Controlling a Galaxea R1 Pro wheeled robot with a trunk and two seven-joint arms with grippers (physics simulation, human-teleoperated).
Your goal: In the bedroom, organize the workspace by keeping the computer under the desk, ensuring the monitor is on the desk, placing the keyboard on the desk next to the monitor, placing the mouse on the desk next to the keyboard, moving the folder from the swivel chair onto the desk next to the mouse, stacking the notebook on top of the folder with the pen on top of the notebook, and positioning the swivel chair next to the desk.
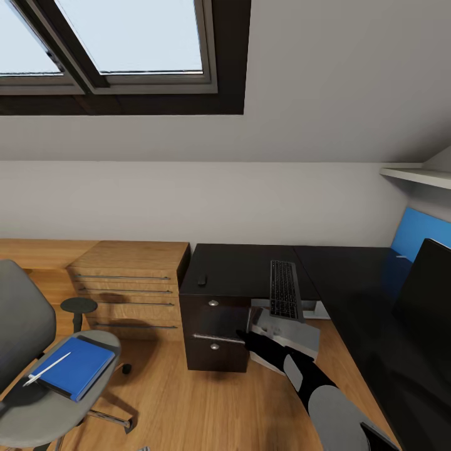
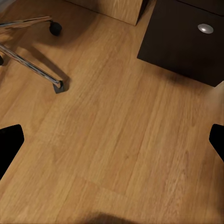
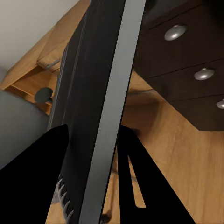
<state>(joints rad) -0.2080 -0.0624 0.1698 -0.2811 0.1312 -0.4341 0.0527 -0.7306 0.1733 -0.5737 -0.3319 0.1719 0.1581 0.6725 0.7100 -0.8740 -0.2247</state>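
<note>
My right gripper (image 1: 247, 338) is shut on the dark spiral-bound notebook; the light-grey computer (image 1: 289, 335) sits on the floor at the black desk's (image 1: 244, 269) inner corner. In the right wrist view, a slab with a dark face and a light-grey edge runs between the fingers (image 3: 28, 186). The keyboard (image 1: 284, 289) and the mouse (image 1: 202, 280) lie on the desk, and the monitor (image 1: 426, 294) stands at the right. The folder (image 1: 78, 366) lies on the swivel chair (image 1: 22, 326) with the pen (image 1: 47, 369) on it. The notebook is in view. My left gripper (image 2: 112, 144) hangs open over bare floor.
A light-wood drawer chest (image 1: 128, 282) stands left of the desk's drawer unit (image 1: 213, 338), with the swivel chair's armrest (image 1: 78, 307) in front. A blue upright panel (image 1: 416, 232) and a wall shelf (image 1: 413, 175) are at the right. The chair's chrome legs (image 2: 28, 60) and a castor (image 2: 56, 28) are nearby.
</note>
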